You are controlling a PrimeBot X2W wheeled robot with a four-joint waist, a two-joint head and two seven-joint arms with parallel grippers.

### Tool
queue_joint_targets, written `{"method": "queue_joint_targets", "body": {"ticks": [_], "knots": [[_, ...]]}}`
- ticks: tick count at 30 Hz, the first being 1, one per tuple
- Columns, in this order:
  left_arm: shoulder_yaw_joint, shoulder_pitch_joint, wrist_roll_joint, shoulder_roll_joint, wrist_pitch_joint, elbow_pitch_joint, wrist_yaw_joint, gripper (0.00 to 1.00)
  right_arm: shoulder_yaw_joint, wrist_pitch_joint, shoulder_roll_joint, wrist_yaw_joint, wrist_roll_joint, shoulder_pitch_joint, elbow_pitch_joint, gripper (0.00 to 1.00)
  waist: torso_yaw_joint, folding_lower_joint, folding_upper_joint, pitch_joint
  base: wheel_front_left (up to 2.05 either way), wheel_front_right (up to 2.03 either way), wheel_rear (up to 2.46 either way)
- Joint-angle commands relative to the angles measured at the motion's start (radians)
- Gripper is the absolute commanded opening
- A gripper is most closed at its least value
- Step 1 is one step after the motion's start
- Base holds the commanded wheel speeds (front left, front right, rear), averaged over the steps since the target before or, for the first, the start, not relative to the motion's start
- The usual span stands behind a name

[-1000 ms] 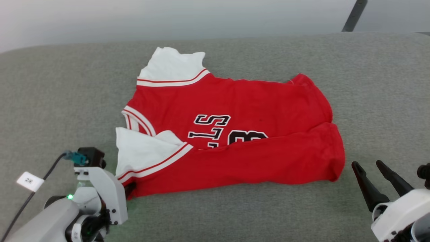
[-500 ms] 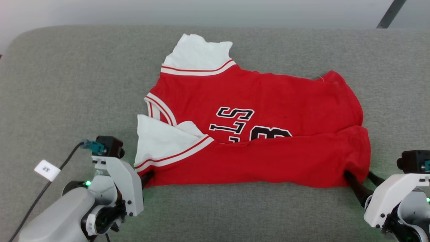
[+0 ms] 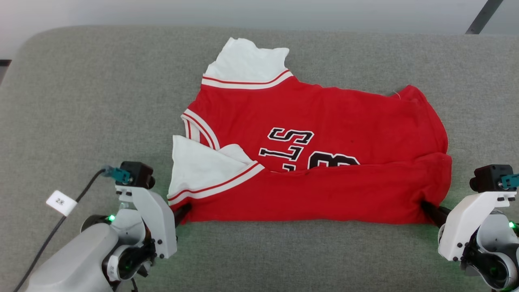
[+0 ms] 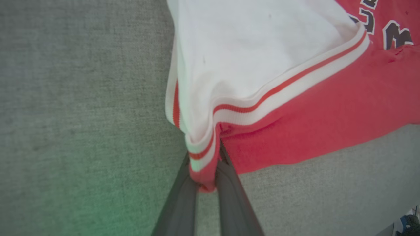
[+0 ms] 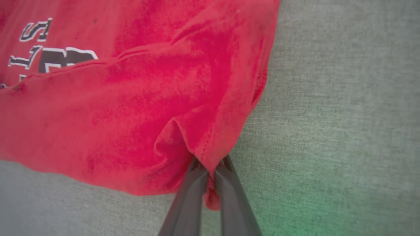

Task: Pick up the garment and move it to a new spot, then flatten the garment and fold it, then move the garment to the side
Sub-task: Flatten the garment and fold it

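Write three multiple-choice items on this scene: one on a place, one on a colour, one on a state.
1. Where does the left gripper hold the shirt? A. the collar B. the near corner by a white sleeve C. the far hem
2. What colour are the sleeves? A. white B. black C. blue
3. The right gripper is: A. open above the shirt B. shut on the shirt C. shut on nothing
Answers: 1 B, striped trim is pinched between its fingers; 2 A, both show white; 3 B, red cloth is clamped in it.
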Motion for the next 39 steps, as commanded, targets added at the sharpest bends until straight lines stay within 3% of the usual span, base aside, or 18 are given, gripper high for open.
{"method": "queue_joint_targets", "body": {"ticks": [1, 7, 14, 21, 30, 39], "knots": [[-0.013, 0.014, -0.006, -0.01, 0.004, 0.018, -0.004, 0.0, 0.016, 0.017, -0.006, 0.0, 0.014, 0.009, 0.019, 0.0, -0.001, 0.0, -0.0001, -0.006, 0.0, 0.0, 0.0], [-0.01, 0.023, -0.019, 0.011, 0.021, 0.019, -0.011, 0.0, 0.006, 0.025, -0.028, 0.0, 0.024, 0.017, -0.013, 0.0, -0.006, 0.0, -0.0001, -0.031, 0.0, 0.0, 0.0], [-0.005, 0.027, -0.018, 0.06, 0.051, -0.034, 0.016, 0.0, -0.02, 0.061, -0.053, 0.0, 0.035, 0.046, -0.066, 0.0, 0.0, 0.0, -0.0001, -0.067, 0.0, 0.0, 0.0], [-0.012, 0.066, -0.02, 0.122, 0.085, -0.142, 0.074, 0.0, -0.034, 0.137, -0.072, 0.0, 0.04, 0.108, -0.142, 0.0, 0.004, 0.0, -0.0001, -0.102, 0.0, 0.0, 0.0], [-0.029, 0.16, -0.044, 0.176, 0.124, -0.32, 0.192, 0.0, -0.074, 0.22, -0.061, 0.0, 0.045, 0.212, -0.235, 0.0, -0.002, 0.0, -0.0001, -0.109, 0.0, 0.0, 0.0], [-0.054, 0.214, -0.057, 0.162, 0.13, -0.37, 0.224, 0.0, -0.082, 0.229, -0.047, 0.0, 0.027, 0.241, -0.246, 0.0, -0.014, 0.0, -0.0001, -0.1, 0.0, 0.0, 0.0]]}}
